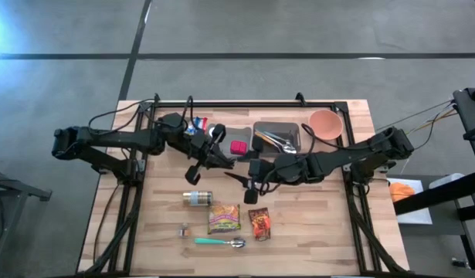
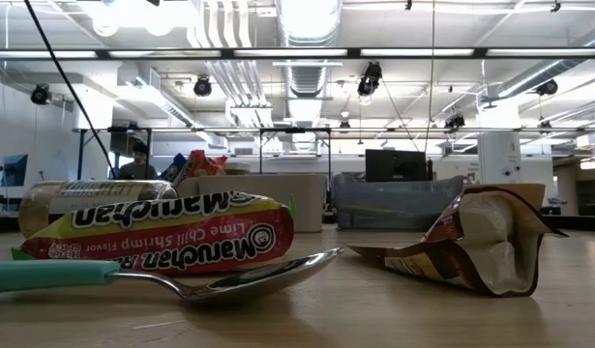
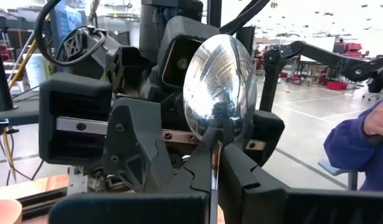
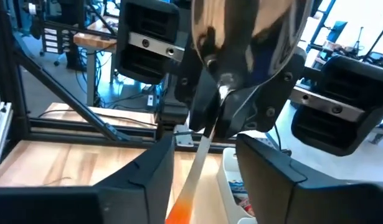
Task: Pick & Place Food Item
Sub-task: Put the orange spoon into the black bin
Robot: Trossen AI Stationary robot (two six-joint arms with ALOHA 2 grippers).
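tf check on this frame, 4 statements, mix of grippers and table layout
1. The left gripper is clamped on a metal spoon. True.
2. The pink bowl lies right next to the ramen packet. False: it sits at a far corner of the table beside the grey tray, well away from the packet.
3. A teal-handled spoon lies flat on the table by the ramen packet. True.
4. The right gripper is pressed fully shut with nothing between its fingers. False: its fingers stand apart on either side of the metal spoon's handle.
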